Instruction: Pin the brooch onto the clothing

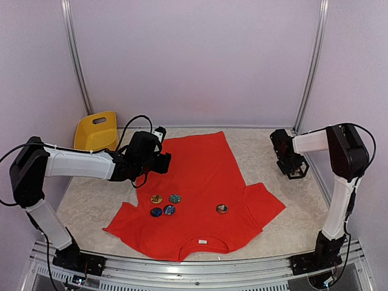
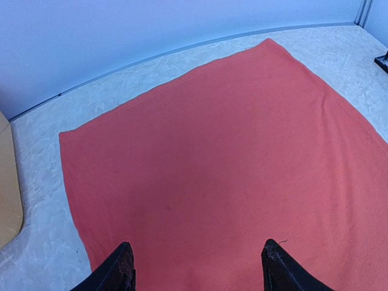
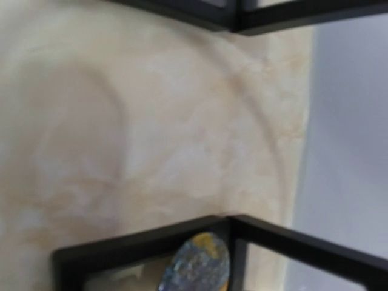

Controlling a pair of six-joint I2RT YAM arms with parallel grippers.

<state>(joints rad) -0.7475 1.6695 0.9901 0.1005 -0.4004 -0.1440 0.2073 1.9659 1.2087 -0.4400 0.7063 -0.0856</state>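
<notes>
The red-orange T-shirt (image 1: 200, 188) lies flat on the table, neck toward the near edge. Several round brooches lie on it: a cluster at the left (image 1: 165, 205) and one alone at the right (image 1: 222, 208). My left gripper (image 1: 159, 159) hovers over the shirt's far left part; in the left wrist view its gripper (image 2: 197, 260) is open and empty above red cloth (image 2: 230, 151). My right gripper (image 1: 291, 165) is down at a small black frame box (image 1: 298, 171) right of the shirt. The right wrist view shows a blue-yellow brooch (image 3: 197, 264) at the frame bars (image 3: 273, 239); my own fingers do not show there.
A yellow plastic bin (image 1: 97, 130) stands at the far left, beside the left arm. The marbled table (image 1: 291, 206) meets white walls at the back and both sides, with metal posts in the corners.
</notes>
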